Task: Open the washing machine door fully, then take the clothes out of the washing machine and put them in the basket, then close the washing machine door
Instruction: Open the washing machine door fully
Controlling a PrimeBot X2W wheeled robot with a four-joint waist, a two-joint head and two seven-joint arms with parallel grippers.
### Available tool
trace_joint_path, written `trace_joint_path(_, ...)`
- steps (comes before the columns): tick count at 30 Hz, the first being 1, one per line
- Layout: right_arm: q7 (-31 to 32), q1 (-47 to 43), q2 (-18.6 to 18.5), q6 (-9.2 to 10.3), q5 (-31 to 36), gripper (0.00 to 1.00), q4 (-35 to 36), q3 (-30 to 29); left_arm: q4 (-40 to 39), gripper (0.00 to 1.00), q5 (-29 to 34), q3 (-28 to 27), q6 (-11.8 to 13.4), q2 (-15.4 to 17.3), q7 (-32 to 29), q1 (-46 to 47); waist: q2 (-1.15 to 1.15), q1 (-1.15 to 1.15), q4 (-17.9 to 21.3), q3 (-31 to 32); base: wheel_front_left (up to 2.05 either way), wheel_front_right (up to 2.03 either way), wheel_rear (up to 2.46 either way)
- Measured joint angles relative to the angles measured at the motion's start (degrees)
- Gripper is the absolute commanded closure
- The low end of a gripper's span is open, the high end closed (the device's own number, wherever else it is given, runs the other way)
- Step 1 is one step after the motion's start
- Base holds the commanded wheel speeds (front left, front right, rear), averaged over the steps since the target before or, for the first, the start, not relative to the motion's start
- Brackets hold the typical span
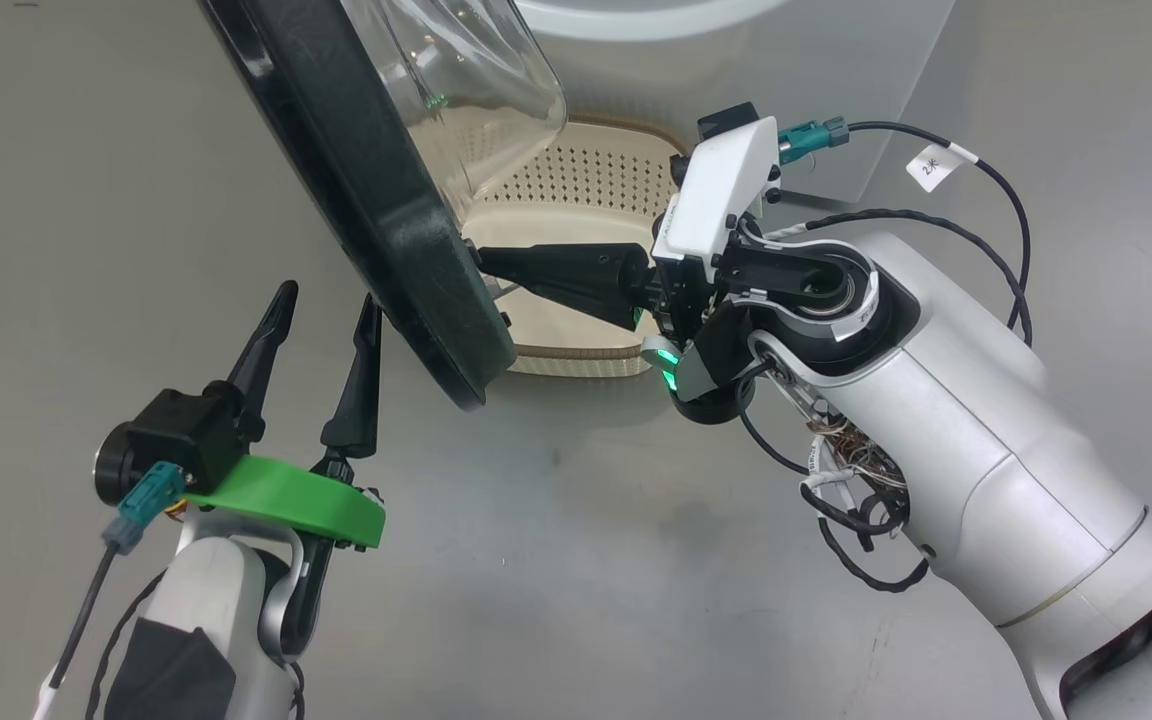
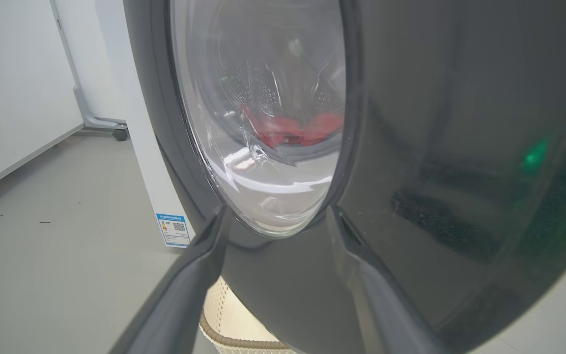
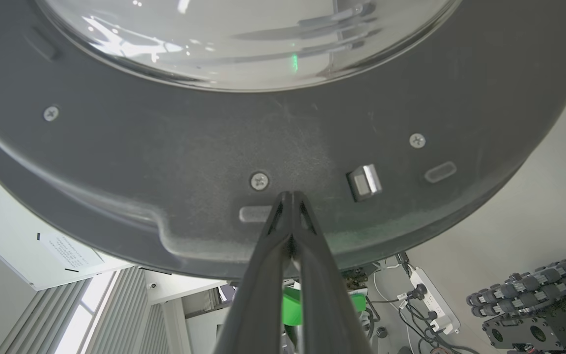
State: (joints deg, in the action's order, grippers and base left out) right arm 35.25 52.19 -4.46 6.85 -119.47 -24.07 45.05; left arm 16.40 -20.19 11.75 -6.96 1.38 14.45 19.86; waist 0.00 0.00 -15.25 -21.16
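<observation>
The washing machine door (image 1: 376,200) stands partly open, its black rim edge-on and its glass bowl (image 1: 466,90) bulging to the right. My right gripper (image 1: 484,262) is shut, with its tips against the door's inner face (image 3: 165,162) near a screw and left of the metal latch (image 3: 364,181). My left gripper (image 1: 328,297) is open just outside the rim, fingers upward; its fingers (image 2: 184,295) frame the door's outer face (image 2: 435,147). Red clothes (image 2: 302,130) show through the glass inside the washing machine (image 1: 736,60). The basket (image 1: 586,170) sits on the floor behind the door.
The machine's white side carries a blue label (image 2: 172,229). A wheeled stand leg (image 2: 111,125) is by the far wall. A power strip (image 3: 430,300) and black equipment (image 3: 533,314) lie on the floor. Open grey floor (image 1: 586,560) lies in front.
</observation>
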Motion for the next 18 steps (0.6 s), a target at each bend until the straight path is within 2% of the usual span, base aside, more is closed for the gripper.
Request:
trace_joint_path(4,-1.0,-0.5,0.0,-0.91,0.7,1.00,-1.1,0.2,0.2,0.00,0.0,-0.9,0.0,0.0,0.0,-0.9,0.00,0.00,0.3,1.3,0.00,0.00,0.00)
trace_joint_path(7,-2.3,-0.5,0.3,-2.05,3.5,1.00,-2.2,0.7,0.4,0.00,0.1,-1.9,0.1,0.0,0.0,-1.7,0.00,0.00,0.9,2.4,0.00,0.00,0.00)
trace_joint_path(13,-7.0,-1.1,-3.1,-5.91,10.1,1.00,-3.1,1.3,0.8,0.00,1.0,-3.0,0.1,0.0,0.0,-2.8,0.00,0.00,2.4,5.0,0.00,0.00,0.00)
trace_joint_path(18,-13.2,-1.1,-7.7,-10.36,20.6,1.00,-3.3,3.9,1.2,0.00,1.7,-4.5,0.1,0.0,0.0,-4.5,0.00,0.00,4.0,7.5,0.00,0.00,0.00)
